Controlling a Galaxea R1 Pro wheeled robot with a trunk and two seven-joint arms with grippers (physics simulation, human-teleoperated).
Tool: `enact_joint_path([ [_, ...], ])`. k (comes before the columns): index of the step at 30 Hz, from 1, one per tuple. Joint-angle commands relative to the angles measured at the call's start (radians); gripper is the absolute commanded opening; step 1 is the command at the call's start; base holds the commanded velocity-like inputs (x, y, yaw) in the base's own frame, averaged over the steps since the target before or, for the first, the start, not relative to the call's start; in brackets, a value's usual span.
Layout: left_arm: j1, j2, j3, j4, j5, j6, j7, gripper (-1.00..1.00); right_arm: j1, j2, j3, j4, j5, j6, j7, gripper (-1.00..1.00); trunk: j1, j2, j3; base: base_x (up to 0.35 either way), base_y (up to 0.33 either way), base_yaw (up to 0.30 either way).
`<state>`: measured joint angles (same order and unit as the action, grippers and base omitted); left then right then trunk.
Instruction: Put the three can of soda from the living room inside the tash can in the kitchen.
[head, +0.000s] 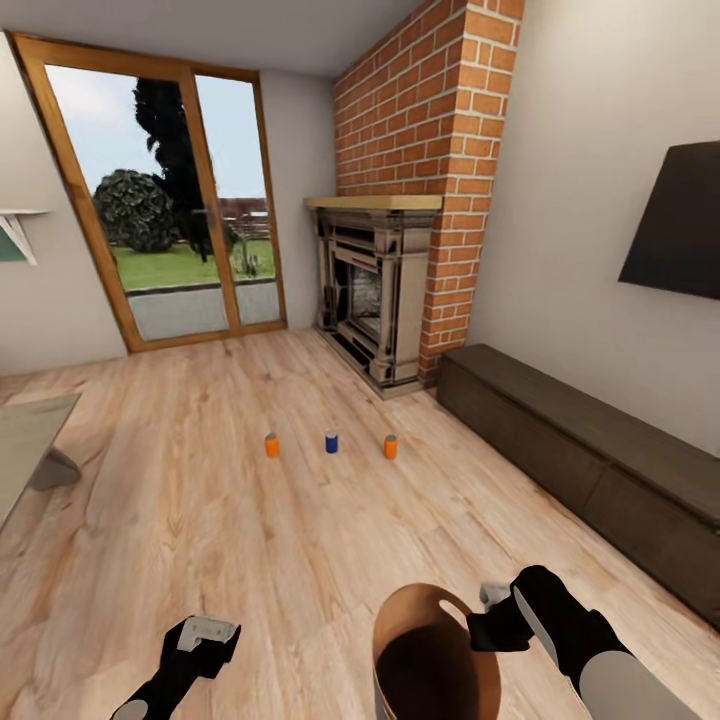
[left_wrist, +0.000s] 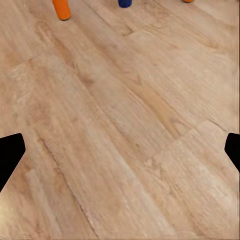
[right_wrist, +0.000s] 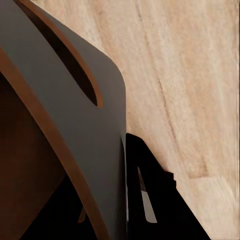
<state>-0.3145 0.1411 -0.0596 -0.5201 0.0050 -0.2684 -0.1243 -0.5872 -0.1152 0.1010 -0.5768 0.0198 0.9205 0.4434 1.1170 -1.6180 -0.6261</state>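
Observation:
Three cans of soda stand in a row on the light wood floor of the living room: an orange one, a blue one and another orange one. In the left wrist view the orange can and the blue can sit well ahead of my left gripper, which is open and empty. That left gripper hangs low over bare floor. My right gripper is shut on the rim of the trash can, grey outside and brown inside; its grey wall lies against one finger.
A brick chimney with an ornate fireplace stands ahead to the right. A long dark low cabinet runs along the right wall under a dark panel. Wood-framed glass doors are at the back; a grey tabletop juts in at the left.

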Motion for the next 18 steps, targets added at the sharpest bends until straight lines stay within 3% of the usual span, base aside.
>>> enact_joint_path([
  [1, 0.000, 0.000, 0.000, 0.000, 0.000, 0.000, 0.000, 1.00, 0.000, 0.000, -0.001, 0.000, -0.028, 0.006, 0.006, -1.00, 0.000, 0.000, 0.001, 0.270, -0.202, -0.224],
  [10, 0.000, 0.000, 0.001, 0.000, 0.000, 0.000, 0.000, 1.00, 0.000, 0.000, -0.001, 0.000, -0.027, 0.006, 0.007, -1.00, 0.000, 0.000, 0.006, 0.293, -0.150, -0.186],
  [18, 0.000, 0.000, 0.001, 0.000, 0.002, 0.002, -0.001, 1.00, 0.000, 0.001, -0.002, 0.000, -0.029, 0.006, 0.007, -1.00, 0.000, 0.000, 0.007, 0.320, -0.012, -0.082],
])
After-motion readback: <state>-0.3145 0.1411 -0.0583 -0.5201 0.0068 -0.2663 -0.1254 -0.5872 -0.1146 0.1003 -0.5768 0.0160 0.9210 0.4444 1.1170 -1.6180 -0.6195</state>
